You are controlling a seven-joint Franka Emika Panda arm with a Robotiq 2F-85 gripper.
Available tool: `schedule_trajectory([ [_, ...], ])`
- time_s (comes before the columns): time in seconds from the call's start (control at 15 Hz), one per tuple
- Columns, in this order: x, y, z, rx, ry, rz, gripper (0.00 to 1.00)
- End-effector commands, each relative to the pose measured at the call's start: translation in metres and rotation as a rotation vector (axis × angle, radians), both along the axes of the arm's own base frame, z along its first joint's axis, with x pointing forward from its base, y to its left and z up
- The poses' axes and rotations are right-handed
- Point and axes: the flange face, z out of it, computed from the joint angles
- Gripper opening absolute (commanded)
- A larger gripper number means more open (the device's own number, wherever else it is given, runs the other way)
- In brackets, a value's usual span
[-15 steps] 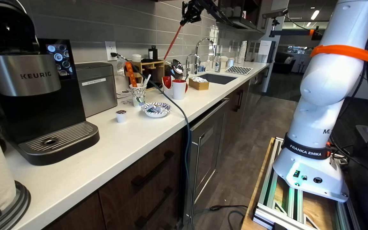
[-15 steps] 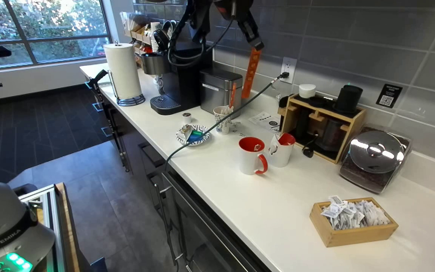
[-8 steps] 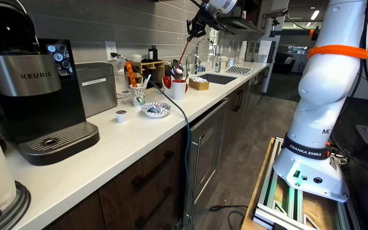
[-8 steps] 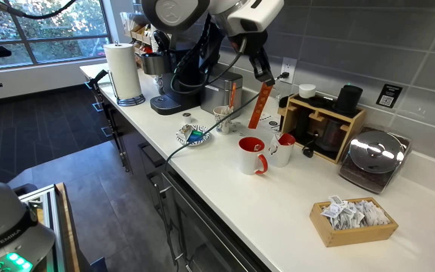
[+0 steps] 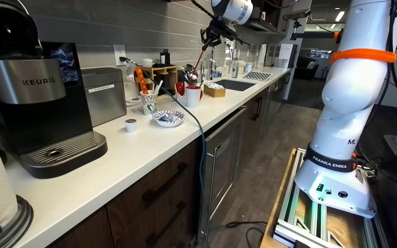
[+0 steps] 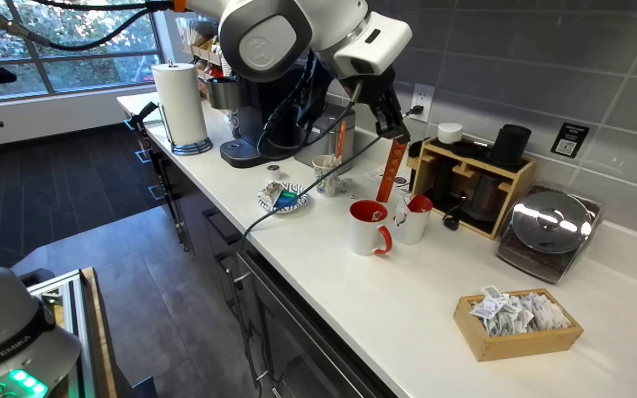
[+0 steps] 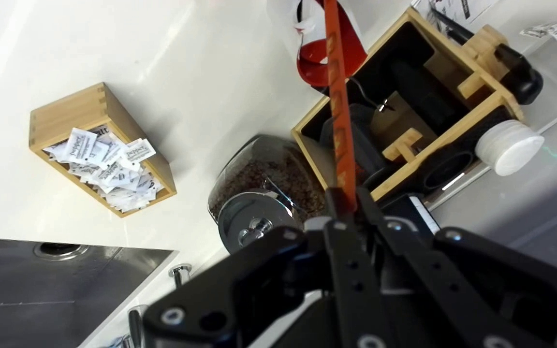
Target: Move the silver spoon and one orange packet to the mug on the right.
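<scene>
My gripper (image 6: pixel 398 136) is shut on the upper end of a long orange packet (image 6: pixel 391 171). The packet hangs down, tilted, above and behind two white mugs with red insides. The wrist view shows the packet (image 7: pixel 340 116) between my fingertips (image 7: pixel 348 205). The mug on the right (image 6: pixel 411 225) stands by the wooden stand and has torn white paper in it. The front mug (image 6: pixel 364 235) has a red handle. Another orange packet (image 6: pixel 341 138) stands in the patterned paper cup (image 6: pixel 327 181). I cannot make out the silver spoon.
A wooden stand (image 6: pixel 519 177) and a lidded jar (image 6: pixel 551 221) stand behind the mugs. A box of white packets (image 6: pixel 528 342) sits on the counter. A cable (image 6: pixel 307 190) crosses over a patterned bowl (image 6: pixel 266 207). A coffee machine (image 5: pixel 41 86) stands further along.
My gripper has come down with the orange packet and moved from beside the coffee machine toward the mugs. The mugs and the paper cup have not moved.
</scene>
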Motion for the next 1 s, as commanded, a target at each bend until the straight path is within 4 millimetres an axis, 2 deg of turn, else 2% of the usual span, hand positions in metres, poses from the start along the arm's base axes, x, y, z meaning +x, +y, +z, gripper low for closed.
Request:
schedule_trajectory([
  [0.0,-0.001,0.006,-0.011,-0.029,0.004,-0.030,0.02],
  [0.6,-0.005,0.020,-0.020,-0.156,0.127,-0.019,0.02],
  [0.93,-0.014,0.037,-0.019,-0.139,0.102,-0.019,0.02],
])
